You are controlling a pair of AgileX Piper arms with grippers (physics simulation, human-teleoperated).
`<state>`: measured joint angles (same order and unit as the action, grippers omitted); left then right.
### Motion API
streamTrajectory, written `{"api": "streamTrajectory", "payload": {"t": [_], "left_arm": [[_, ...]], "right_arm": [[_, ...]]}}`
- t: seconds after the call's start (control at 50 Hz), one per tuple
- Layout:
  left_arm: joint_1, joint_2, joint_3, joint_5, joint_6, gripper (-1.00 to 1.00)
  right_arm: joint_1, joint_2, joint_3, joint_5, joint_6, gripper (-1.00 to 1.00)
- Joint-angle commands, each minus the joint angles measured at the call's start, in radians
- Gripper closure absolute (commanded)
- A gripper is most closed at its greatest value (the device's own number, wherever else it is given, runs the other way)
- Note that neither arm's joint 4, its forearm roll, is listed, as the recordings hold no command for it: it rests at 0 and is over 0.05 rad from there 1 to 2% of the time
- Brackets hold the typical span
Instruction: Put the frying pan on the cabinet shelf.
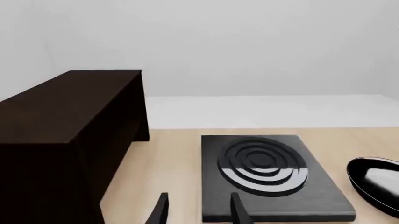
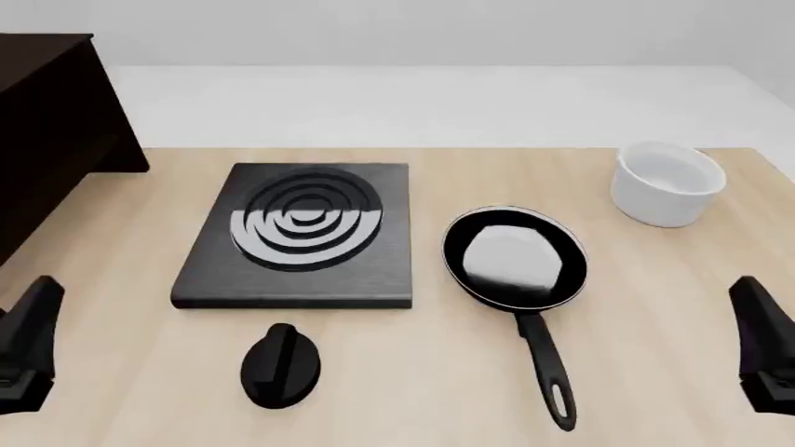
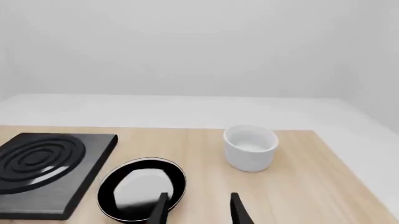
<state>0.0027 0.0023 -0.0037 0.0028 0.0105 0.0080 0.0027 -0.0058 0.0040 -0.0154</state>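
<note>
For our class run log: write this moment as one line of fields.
frying pan: on table, right of stove plate | cabinet: far left | left end effector: open, empty | right end effector: open, empty

So the stove plate sits mid-table with the frying pan just to its right, handle pointing back toward the arms, and a knob lies on the table in front of the plate. The bowl is off at the far right behind the pan, and the cabinet stands at the far left edge.
</note>
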Motion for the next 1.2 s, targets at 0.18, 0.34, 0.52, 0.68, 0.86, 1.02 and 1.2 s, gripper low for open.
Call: {"api": "streamTrajectory", "payload": {"t": [0.18, 0.34, 0.52, 0.68, 0.86, 1.02, 1.2], "left_arm": [[-0.049, 0.000, -0.087, 0.101, 0.014, -1.00], [-0.072, 0.017, -0.139, 0.148, 0.017, -1.00], [-0.071, 0.070, -0.154, 0.155, -0.071, -1.00], [-0.098, 0.079, -0.229, 0.246, -0.120, -1.00], [-0.088, 0.097, -0.257, 0.292, -0.259, -1.00], [-0.111, 0.118, -0.261, 0.293, -0.196, -1.00], [-0.119, 0.148, -0.269, 0.279, -0.191, -1.00]], "right_arm": [[0.000, 0.007, -0.108, 0.104, -0.076, -1.00], [0.007, 0.013, -0.195, 0.196, -0.048, -1.00], [0.078, 0.109, -0.279, 0.257, -0.035, -1.00], [0.081, 0.173, -0.376, 0.320, -0.013, -1.00], [0.199, 0.234, -0.476, 0.467, -0.036, -1.00], [0.318, 0.328, -0.495, 0.547, -0.065, -1.00], [0.372, 0.536, -0.633, 0.644, 0.004, -1.00]]}}
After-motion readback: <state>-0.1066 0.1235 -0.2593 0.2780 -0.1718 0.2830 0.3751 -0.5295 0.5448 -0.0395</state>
